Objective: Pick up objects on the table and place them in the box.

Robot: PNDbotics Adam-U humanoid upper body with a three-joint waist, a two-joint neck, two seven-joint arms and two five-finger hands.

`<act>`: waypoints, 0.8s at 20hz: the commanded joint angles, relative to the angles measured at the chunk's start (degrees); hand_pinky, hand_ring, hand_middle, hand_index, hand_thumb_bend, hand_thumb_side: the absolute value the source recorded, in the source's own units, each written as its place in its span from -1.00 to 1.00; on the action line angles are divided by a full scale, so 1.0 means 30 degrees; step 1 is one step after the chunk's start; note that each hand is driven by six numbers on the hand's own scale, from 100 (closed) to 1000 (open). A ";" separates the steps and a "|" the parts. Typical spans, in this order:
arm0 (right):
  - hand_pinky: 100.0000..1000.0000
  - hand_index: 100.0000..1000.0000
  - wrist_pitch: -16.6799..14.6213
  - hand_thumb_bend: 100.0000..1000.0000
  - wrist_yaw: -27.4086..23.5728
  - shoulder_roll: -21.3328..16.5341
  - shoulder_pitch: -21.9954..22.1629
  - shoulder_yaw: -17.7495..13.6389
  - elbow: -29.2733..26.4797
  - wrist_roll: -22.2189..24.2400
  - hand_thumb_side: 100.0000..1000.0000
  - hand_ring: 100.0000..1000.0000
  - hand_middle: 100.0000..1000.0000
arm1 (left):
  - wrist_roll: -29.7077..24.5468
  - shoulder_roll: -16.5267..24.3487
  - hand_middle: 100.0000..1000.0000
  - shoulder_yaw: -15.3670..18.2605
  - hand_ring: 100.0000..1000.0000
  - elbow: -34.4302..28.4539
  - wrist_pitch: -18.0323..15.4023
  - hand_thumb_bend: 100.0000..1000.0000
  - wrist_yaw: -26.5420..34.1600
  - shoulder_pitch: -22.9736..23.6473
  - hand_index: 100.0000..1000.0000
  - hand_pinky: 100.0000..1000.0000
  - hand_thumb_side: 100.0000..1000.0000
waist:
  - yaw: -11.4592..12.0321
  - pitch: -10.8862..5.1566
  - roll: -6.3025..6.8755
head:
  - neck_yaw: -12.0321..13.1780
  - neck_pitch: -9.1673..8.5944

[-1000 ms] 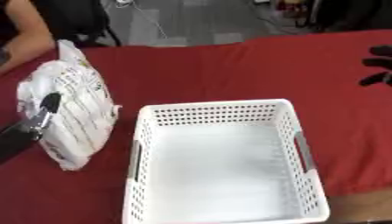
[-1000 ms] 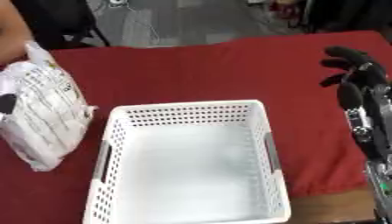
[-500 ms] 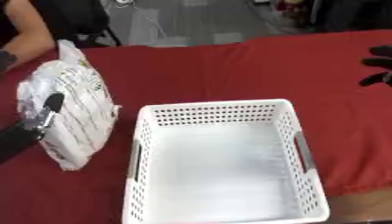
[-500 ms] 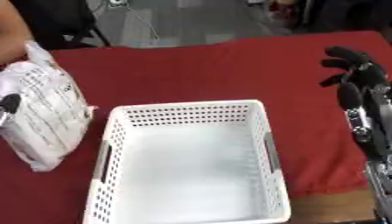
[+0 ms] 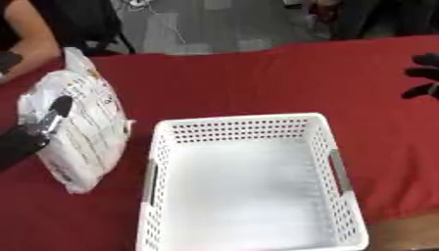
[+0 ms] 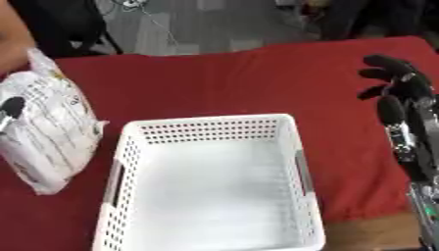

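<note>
Left eye view: a white perforated box [image 5: 253, 181] sits near on a red table [image 5: 257, 78]. Just left of it lies a white printed bag [image 5: 82, 130], with the black left hand [image 5: 34, 135] on it; whether the fingers grip cannot be told.

Right eye view: the right hand [image 6: 403, 103] hangs at the right, fingers relaxed, holding nothing.

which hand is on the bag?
The left hand, at the left edge, rests against the white printed bag beside the white basket. The right hand hangs apart over bare red cloth, touching nothing.
</note>
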 commanded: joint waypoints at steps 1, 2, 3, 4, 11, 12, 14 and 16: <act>0.07 0.76 -0.0025 -0.32 -0.0037 -0.0291 -0.0040 -0.0041 -0.0298 0.0011 0.84 0.50 0.56 | -0.0094 0.0872 0.78 0.0064 0.69 0.0451 -0.0088 1.00 0.0178 -0.0553 0.87 0.51 0.55 | -0.0027 -0.0283 0.0000 | -0.0240 -0.0212; 0.07 0.76 -0.0025 -0.32 -0.0041 -0.0292 -0.0041 -0.0035 -0.0298 0.0017 0.84 0.50 0.56 | -0.0136 0.0957 0.78 0.0053 0.69 0.0677 -0.0115 1.00 0.0215 -0.0684 0.87 0.51 0.56 | -0.0036 -0.0283 0.0002 | -0.0243 -0.0220; 0.07 0.76 -0.0027 -0.32 -0.0044 -0.0294 -0.0043 -0.0029 -0.0298 0.0025 0.84 0.50 0.56 | -0.0183 0.1023 0.79 0.0043 0.69 0.0902 -0.0139 1.00 0.0246 -0.0791 0.87 0.50 0.57 | -0.0048 -0.0281 0.0006 | -0.0237 -0.0225; 0.07 0.76 -0.0029 -0.32 -0.0046 -0.0293 -0.0046 -0.0024 -0.0298 0.0032 0.84 0.50 0.56 | -0.0238 0.1076 0.79 0.0037 0.69 0.1143 -0.0162 1.00 0.0263 -0.0888 0.87 0.50 0.56 | -0.0060 -0.0279 0.0009 | -0.0230 -0.0224; 0.07 0.76 -0.0034 -0.32 -0.0058 -0.0286 -0.0054 -0.0002 -0.0298 0.0061 0.84 0.50 0.56 | -0.0508 0.1158 0.80 -0.0001 0.69 0.2643 -0.0385 1.00 0.0259 -0.1125 0.87 0.50 0.62 | -0.0120 -0.0281 0.0026 | -0.0231 -0.0213; 0.07 0.76 -0.0035 -0.32 -0.0061 -0.0284 -0.0055 0.0002 -0.0298 0.0066 0.84 0.50 0.56 | -0.0546 0.1149 0.81 0.0005 0.69 0.2901 -0.0392 1.00 0.0244 -0.1145 0.87 0.50 0.63 | -0.0127 -0.0285 0.0027 | -0.0244 -0.0221; 0.07 0.76 -0.0031 -0.32 -0.0062 -0.0281 -0.0055 0.0006 -0.0298 0.0075 0.84 0.50 0.56 | -0.0632 0.1149 0.81 0.0029 0.69 0.3464 -0.0374 1.00 0.0142 -0.1187 0.87 0.50 0.65 | -0.0136 -0.0288 0.0026 | -0.0262 -0.0245; 0.07 0.76 -0.0030 -0.32 -0.0062 -0.0279 -0.0060 0.0009 -0.0298 0.0084 0.84 0.50 0.56 | -0.0692 0.1158 0.81 0.0082 0.69 0.4018 -0.0270 1.00 -0.0096 -0.1235 0.87 0.49 0.68 | -0.0139 -0.0283 0.0022 | -0.0273 -0.0259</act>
